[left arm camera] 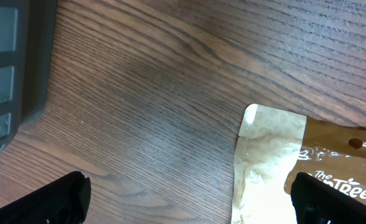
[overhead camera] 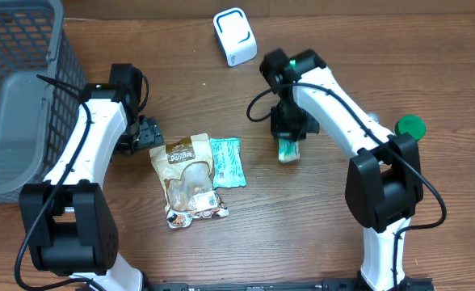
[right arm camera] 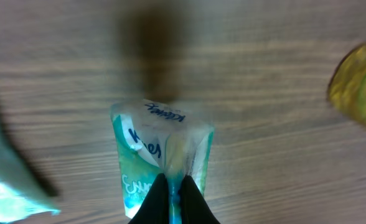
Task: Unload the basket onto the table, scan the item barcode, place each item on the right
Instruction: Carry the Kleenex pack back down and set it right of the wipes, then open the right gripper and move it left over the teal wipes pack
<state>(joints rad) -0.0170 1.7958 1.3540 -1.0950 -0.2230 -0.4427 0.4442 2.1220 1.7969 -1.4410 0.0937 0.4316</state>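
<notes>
Right end effector pinched the tissue pack by its thin edge; it might slip before reaching the upper-centre scanner.

The basket blocks the upper left of the overhead frame. Bare wood runs along the top between it and the scanner. At centre the pouch and packet lie side by side, just beside the wide-open left gripper. A clear strip separates the packet from the tissue pack, which is pinched in the right gripper. The lower middle is bare. A green lid sits at the right, beside the right arm.
</notes>
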